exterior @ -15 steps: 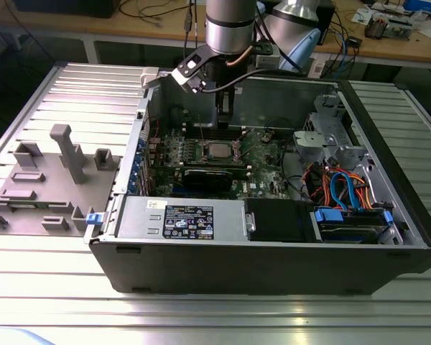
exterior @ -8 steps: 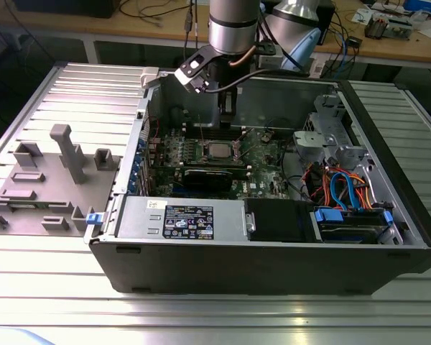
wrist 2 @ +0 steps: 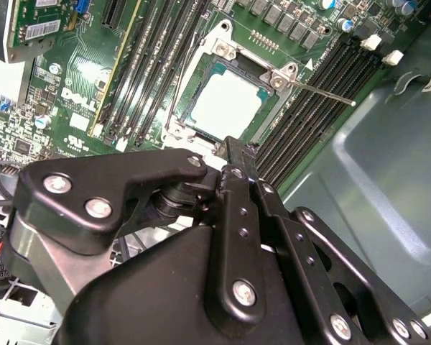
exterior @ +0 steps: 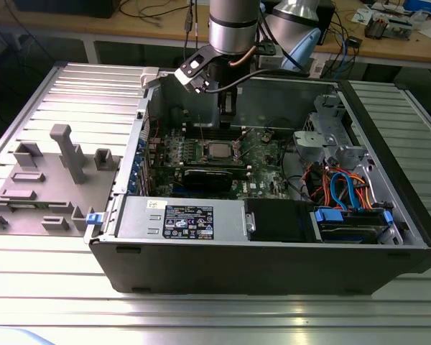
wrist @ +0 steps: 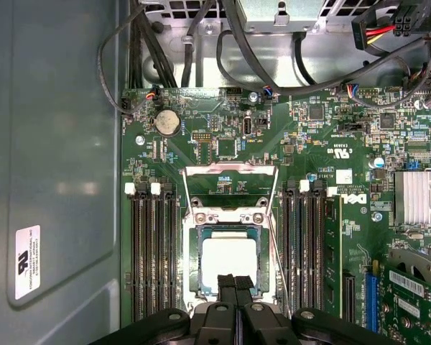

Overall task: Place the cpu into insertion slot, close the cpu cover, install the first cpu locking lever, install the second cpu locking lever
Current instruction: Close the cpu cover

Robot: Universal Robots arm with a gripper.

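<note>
Hand (wrist: 234, 282) shut, fingertips pressed together w/ nothing held, hovering just above one edge of the cpu (wrist: 230, 260). Cpu lies flat in the insertion slot (wrist: 195, 253) mid motherboard (wrist: 316, 154), pale top up. Thin lever rod (wrist 2: 320, 92) juts from a slot corner. PC case (exterior: 273, 266) sits open on the ribbed bench (exterior: 201, 316).

Room is open between the claw (wrist: 235, 282) and the cpu (wrist: 228, 260); memory slots (wrist: 152, 251) flank it, and a thin lever (wrist 2: 322, 92) juts alongside.
</note>
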